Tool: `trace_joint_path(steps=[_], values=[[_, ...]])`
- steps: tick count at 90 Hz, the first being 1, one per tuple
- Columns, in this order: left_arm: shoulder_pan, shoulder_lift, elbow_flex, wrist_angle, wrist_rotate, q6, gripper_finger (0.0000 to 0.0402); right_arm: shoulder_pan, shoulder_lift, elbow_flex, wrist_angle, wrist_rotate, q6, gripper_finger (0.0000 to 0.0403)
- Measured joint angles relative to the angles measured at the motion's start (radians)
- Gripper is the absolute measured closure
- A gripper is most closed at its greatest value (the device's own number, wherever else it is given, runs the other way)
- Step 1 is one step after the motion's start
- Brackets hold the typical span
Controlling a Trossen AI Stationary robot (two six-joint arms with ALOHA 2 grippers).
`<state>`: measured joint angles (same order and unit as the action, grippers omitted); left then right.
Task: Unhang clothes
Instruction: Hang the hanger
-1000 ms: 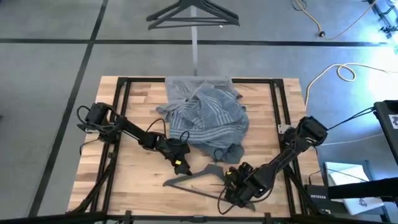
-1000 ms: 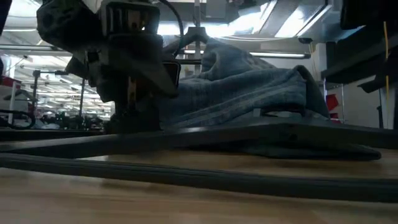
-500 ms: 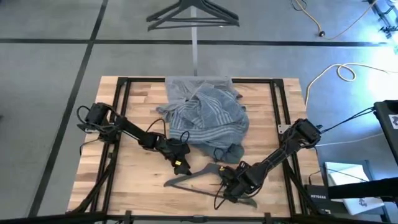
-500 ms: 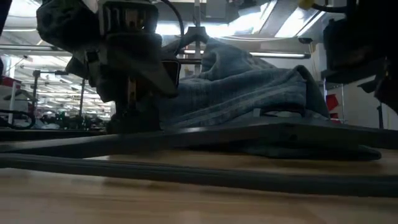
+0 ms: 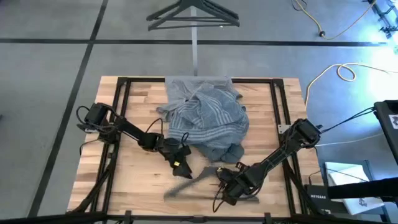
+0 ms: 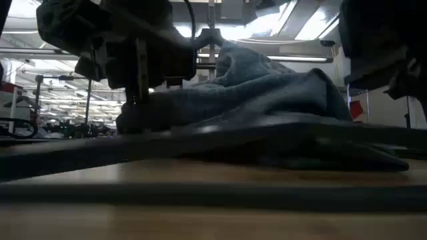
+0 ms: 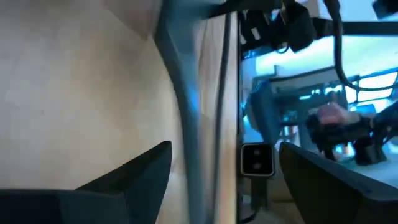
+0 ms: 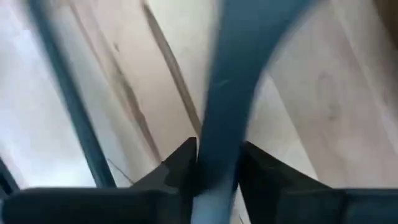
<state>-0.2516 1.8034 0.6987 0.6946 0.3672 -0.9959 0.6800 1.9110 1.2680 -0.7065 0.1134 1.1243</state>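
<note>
The clothes lie heaped in the middle of the table: a blue-grey striped shirt (image 5: 208, 121) (image 6: 267, 93) on top of a plain grey one (image 5: 186, 85). A thin dark hanger (image 5: 189, 182) lies near the table's front edge, blurred. My right gripper (image 5: 225, 185) (image 8: 217, 165) is shut on it. My left gripper (image 5: 181, 165) (image 7: 227, 168) stands open just in front of the heap, low over the table. A hanger bar (image 7: 183, 106) runs between its fingers; whether it touches them I cannot tell. My right gripper pinches one dark bar of the hanger (image 8: 214, 146) between its two fingers (image 8: 183, 165), on the hanger's right arm close to its peak (image 5: 217, 173). The fingers come low from the table's right, slanting down. The hanger's left end (image 5: 171, 191) stays low over the wood.
A black frame (image 5: 118, 124) runs round the tabletop. Beyond the far edge a rack pole (image 5: 194, 53) carries another dark hanger (image 5: 193, 15). Cables (image 5: 339, 71) and boxes (image 5: 348, 186) lie off the table's right side. Bare wood shows at the front left (image 5: 118, 180).
My right gripper has slid a little toward the table's left along the front edge and has shut on the hanger. The hanger has started to move: its left end has swung toward the near edge. My left gripper has risen slightly, staying open.
</note>
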Motion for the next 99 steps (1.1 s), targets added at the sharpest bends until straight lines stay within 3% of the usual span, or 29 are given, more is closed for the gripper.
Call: trace_joint_path(steps=[27, 48, 81, 90, 99], values=[[-0.003, 0.000, 0.000, -0.002, 0.006, -0.008, 0.0125, 0.000, 0.000, 0.074, -0.134, 0.068, -0.009, 0.0318], [-0.021, 0.000, 0.000, -0.006, -0.002, 0.000, 0.0125, 0.017, 0.000, 0.124, -0.185, -0.063, -0.044, 0.0335], [-0.032, 0.000, 0.000, 0.001, 0.004, -0.014, 0.0125, 0.075, 0.000, 0.175, -0.311, -0.117, -0.029, 0.0329], [-0.032, 0.000, 0.000, -0.002, 0.058, -0.023, 0.0125, 0.074, 0.000, 0.203, -0.359, -0.091, -0.031, 0.0331], [-0.042, 0.000, -0.001, 0.004, 0.047, -0.029, 0.0125, 0.072, 0.000, 0.245, -0.421, -0.025, -0.033, 0.0330]])
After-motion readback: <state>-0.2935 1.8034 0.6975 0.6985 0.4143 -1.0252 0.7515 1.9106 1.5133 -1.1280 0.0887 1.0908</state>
